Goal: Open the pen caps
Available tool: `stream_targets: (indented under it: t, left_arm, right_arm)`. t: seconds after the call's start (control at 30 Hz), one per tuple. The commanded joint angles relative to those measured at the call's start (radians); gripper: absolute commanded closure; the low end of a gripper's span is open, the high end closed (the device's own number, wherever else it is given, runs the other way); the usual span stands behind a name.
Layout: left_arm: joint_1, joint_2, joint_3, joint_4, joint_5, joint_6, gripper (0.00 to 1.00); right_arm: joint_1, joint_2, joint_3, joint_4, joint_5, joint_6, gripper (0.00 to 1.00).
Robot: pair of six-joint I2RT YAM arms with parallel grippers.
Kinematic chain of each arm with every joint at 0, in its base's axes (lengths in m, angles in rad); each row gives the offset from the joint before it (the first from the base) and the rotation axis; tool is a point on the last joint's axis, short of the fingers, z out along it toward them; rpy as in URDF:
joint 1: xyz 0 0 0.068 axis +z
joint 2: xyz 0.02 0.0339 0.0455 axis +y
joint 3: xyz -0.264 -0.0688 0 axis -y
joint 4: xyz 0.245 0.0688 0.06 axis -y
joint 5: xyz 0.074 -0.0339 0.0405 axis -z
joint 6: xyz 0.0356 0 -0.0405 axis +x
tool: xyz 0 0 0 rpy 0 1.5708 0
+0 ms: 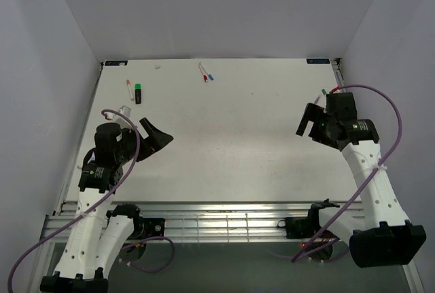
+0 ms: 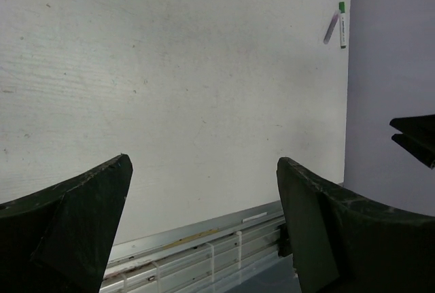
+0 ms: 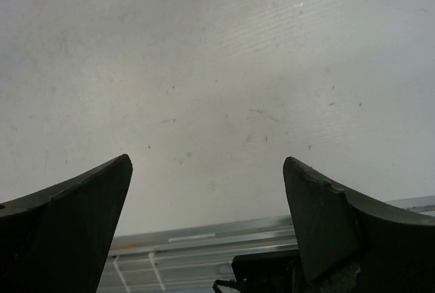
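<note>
Empty left pincer (image 2: pixel 204 159) spread wide, right pincer (image 3: pixel 207 158) likewise apart, gripping nothing, both above white table (image 1: pixel 238 136)

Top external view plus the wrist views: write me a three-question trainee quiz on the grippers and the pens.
1. True or false: the left gripper holds a pen.
2. On the table, the black marker lies: A) far left; B) centre; C) near right.
3. Fill in: the right gripper is ____.
Key: 1 false, nothing sits between its fingers; 2 A; 3 open.
</note>
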Motion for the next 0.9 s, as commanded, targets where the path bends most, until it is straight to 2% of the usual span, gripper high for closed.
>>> stream_targets:
  t: [0.0,0.07,0.13,0.27,0.47,0.73,0.87]
  left_arm:
    - [0.004,-0.006,-0.033,0.107,0.057,0.028,0.02]
    - [0.006,0.012,-0.061,0.142,0.089,0.030,0.02]
    - [0.004,0.041,-0.078,0.159,0.118,0.039,0.02]
    - [0.006,0.067,-0.086,0.204,0.140,0.042,0.02]
    - [0.006,0.113,-0.032,0.290,0.189,0.016,0.02]
    - [0.004,0.196,0.017,0.390,0.228,-0.002,0.03]
    - [0.004,0.219,0.030,0.403,0.221,0.001,0.03]
  right_arm:
    - [-0.030,0.144,0.090,0.150,0.159,-0.037,0.00]
    - [-0.050,0.227,0.130,0.205,0.171,-0.051,0.00]
    - [-0.081,0.344,0.156,0.239,0.187,-0.056,0.09]
    - [-0.098,0.490,0.222,0.365,0.216,-0.049,0.15]
    - [-0.128,0.717,0.345,0.475,0.274,-0.063,0.19]
    - [-0.190,0.930,0.445,0.566,0.211,-0.053,0.36]
    - [-0.222,0.999,0.464,0.624,0.125,-0.068,0.39]
